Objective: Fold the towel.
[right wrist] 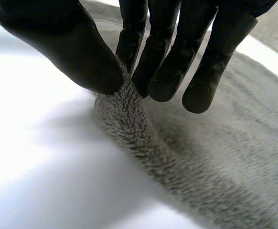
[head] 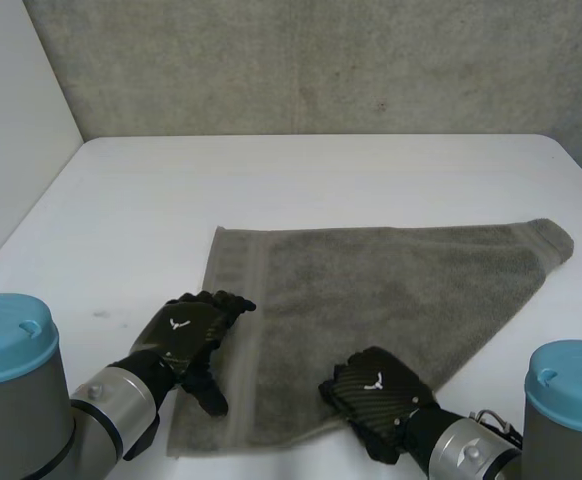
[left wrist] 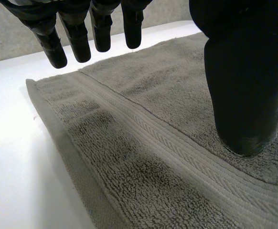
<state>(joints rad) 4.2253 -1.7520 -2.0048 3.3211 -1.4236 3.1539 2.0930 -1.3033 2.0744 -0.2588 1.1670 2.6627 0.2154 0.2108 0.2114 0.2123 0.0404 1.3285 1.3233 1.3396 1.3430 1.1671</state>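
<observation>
Has the grey towel [head: 371, 290] spread flat on the white counter [head: 321, 180], with its near right edge running diagonally. Sets the left hand [head: 183, 335] open at the towel's left edge, thumb tip pressing the pile, fingers straight and lifted off it. Pinches the towel's near edge between thumb and fingers of the right hand [head: 376, 388], bunching it into a raised ridge.

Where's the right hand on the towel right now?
In the head view the right hand pinches the near edge of the towel, right of the left hand.
</observation>
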